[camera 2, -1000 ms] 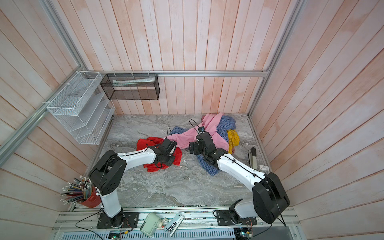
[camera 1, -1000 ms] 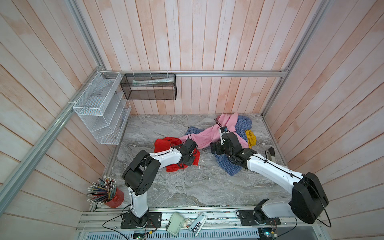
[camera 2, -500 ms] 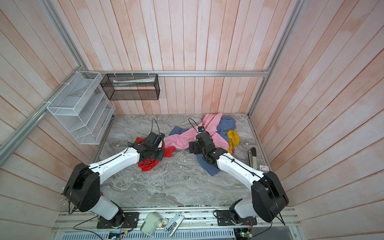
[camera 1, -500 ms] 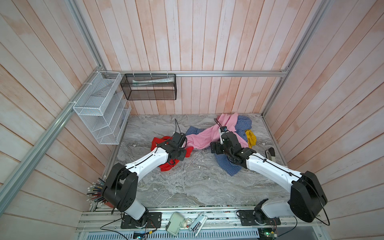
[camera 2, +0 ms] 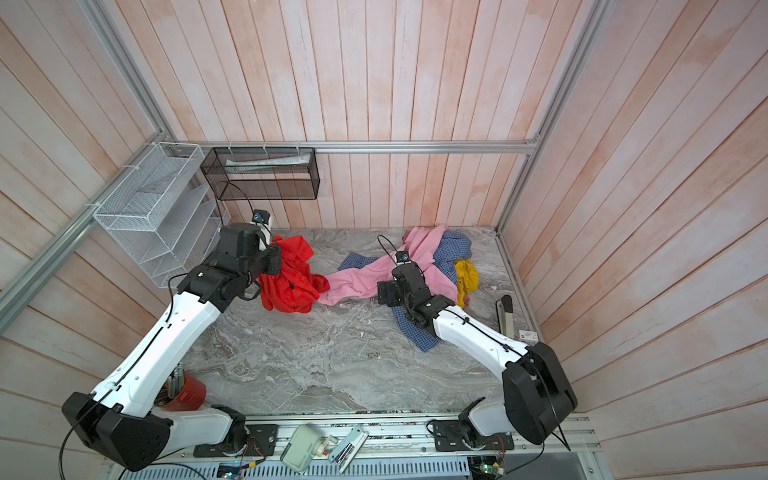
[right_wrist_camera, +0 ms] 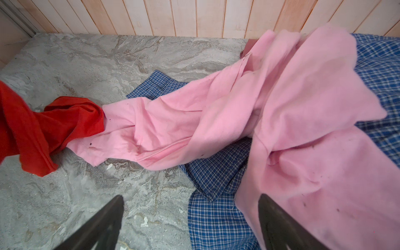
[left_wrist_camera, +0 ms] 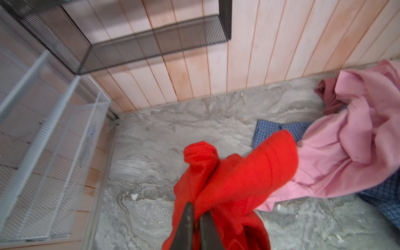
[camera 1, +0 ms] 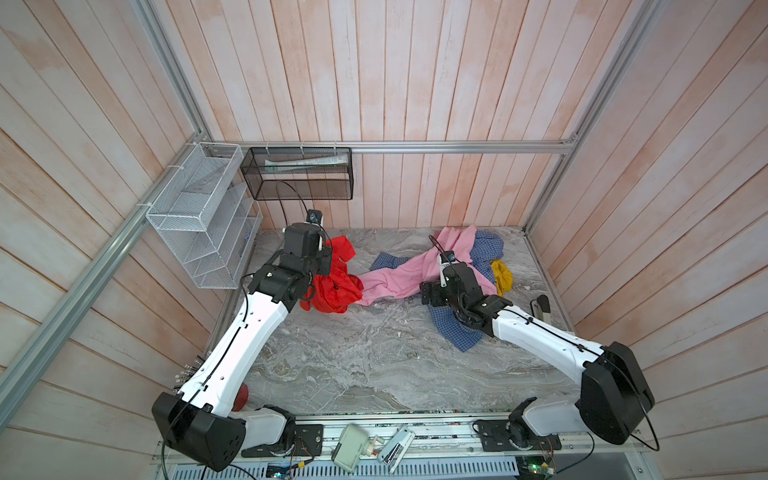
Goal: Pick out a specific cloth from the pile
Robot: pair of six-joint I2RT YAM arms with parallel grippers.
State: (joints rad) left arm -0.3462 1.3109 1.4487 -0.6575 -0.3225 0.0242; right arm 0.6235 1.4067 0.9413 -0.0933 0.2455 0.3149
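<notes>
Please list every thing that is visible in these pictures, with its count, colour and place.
table: 1, grey marble pattern, between the wooden walls
checked shirt: 1, blue and white, right side of table
pink garment: 1, light pink, from far right toward middle, over checked shirt
red cloth: 1, bright red, far left of table, partly lifted, touching pink garment
yellow garment: 1, mustard, right of checked shirt
wire rack: 1, white, left wall
mesh basket: 1, black, back wall
pencil cup: 1, red, front left, by left arm's base
left gripper: 1, black, jaws shut on red cloth
right gripper: 1, black, jaws open, above pink garment and checked shirt
</notes>
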